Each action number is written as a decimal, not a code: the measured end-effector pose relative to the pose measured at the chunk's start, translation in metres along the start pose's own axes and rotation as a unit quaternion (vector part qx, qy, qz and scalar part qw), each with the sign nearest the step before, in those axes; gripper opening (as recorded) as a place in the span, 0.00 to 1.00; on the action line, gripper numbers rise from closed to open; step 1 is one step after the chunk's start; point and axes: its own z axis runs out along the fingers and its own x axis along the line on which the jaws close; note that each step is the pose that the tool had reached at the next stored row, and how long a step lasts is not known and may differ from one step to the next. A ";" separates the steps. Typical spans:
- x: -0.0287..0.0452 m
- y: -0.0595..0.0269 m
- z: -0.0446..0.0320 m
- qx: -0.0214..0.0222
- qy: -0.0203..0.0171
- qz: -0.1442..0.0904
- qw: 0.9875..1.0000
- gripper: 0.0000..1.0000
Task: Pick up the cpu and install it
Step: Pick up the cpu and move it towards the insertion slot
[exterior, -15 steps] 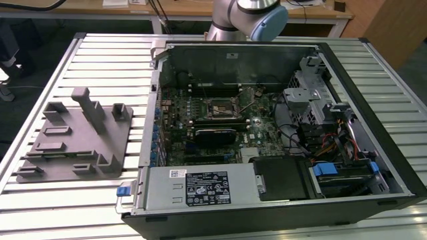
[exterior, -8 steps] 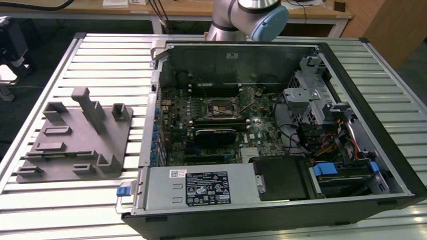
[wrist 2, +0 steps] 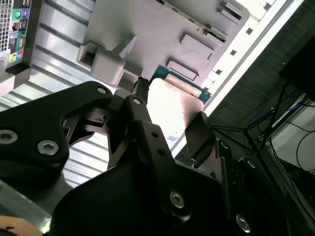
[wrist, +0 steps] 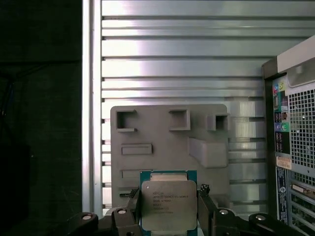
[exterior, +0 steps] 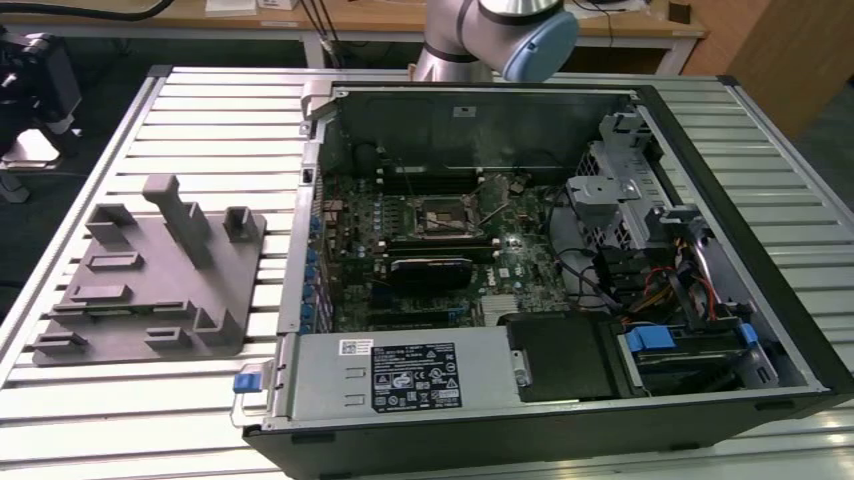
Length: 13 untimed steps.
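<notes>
The pincer (wrist 2: 171,108) is closed on the cpu (wrist: 169,204), with its dark fingers (wrist: 132,209) pressing on two opposite edges of the chip. Gripping by the edges leaves the silvery top and the underside untouched, which suits a part whose contact face must stay clean. In the first wrist view the chip sits square between the fingers, metal top towards the camera and green rim showing around it, so it looks level rather than tilted.

Behind the chip lies the grey fixture tray (wrist: 162,128), flat on the slatted metal surface (exterior: 200,110). Its recesses and upright posts seem meant to keep parts in fixed places where the arm can find them. The cpu is over the edge part of this tray. It does not rest in a seat there but is already lifted clear.

In the exterior view the tray is at that view's left, just beside the open computer case (exterior: 747,250). The case lies on its side, so the green motherboard (exterior: 400,300) faces up and can be reached from above. The dark square socket (exterior: 445,215) is near the middle of the board, well apart from the tray. The arm (exterior: 507,30) reaches in from the far edge of the surface
</notes>
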 end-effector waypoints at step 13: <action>-0.0362 0.0011 0.0010 0.000 0.000 0.000 1.000 0.55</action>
